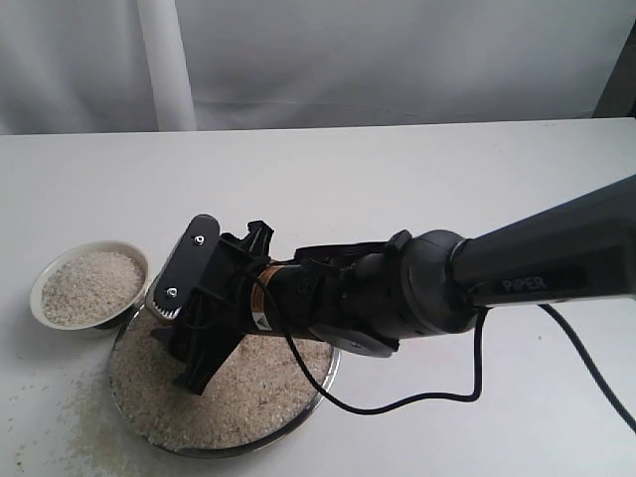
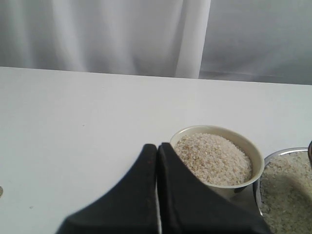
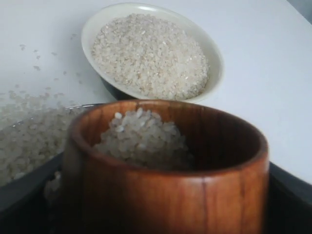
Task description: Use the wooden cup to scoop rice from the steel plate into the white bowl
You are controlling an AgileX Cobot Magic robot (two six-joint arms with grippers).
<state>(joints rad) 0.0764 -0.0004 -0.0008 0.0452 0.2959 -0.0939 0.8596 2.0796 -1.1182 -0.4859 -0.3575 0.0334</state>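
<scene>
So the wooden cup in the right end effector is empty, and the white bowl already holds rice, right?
Not empty: the right wrist view shows rice heaped inside the wooden cup held by the right end effector. The white bowl does already hold rice.

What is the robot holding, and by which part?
The right gripper holds the wooden cup, with rice in it, by its outer sides. The left gripper holds nothing.

"PiPER" — on right arm [image 1: 556, 248]

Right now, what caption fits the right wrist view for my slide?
Wooden cup, part-filled with rice, with the heaped white bowl just beyond it.
</scene>
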